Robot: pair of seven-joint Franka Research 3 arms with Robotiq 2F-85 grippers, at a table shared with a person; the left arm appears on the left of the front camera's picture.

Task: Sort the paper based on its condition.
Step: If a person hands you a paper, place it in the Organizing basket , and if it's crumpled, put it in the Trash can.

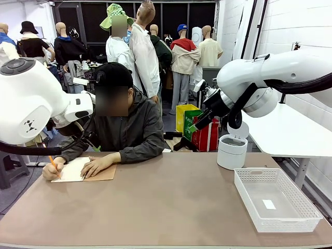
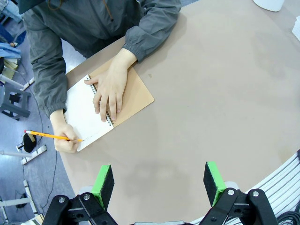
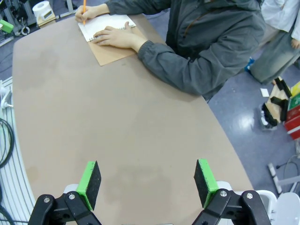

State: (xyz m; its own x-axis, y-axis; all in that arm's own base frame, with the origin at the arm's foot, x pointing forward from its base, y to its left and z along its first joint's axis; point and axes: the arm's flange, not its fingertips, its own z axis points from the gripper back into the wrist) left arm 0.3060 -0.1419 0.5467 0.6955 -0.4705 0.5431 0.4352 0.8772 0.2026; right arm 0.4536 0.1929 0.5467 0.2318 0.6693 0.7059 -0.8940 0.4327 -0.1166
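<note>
I see the paper (image 1: 72, 169) as one smooth white sheet, the open page of a spiral notebook, lying flat near the table's far left edge from my side. The person's hand (image 1: 96, 166) presses on it while a pencil (image 1: 53, 163) touches it.

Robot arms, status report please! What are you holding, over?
Left gripper open, right gripper open, both empty. Person's hand on spiral notebook, pencil writing. Basket and bin waiting.

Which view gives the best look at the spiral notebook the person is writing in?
The left wrist view: the spiral notebook is seen from above, with binding, white page and tan cover clear. The front view shows it low and foreshortened; the right wrist view shows it small at the top edge.
</note>
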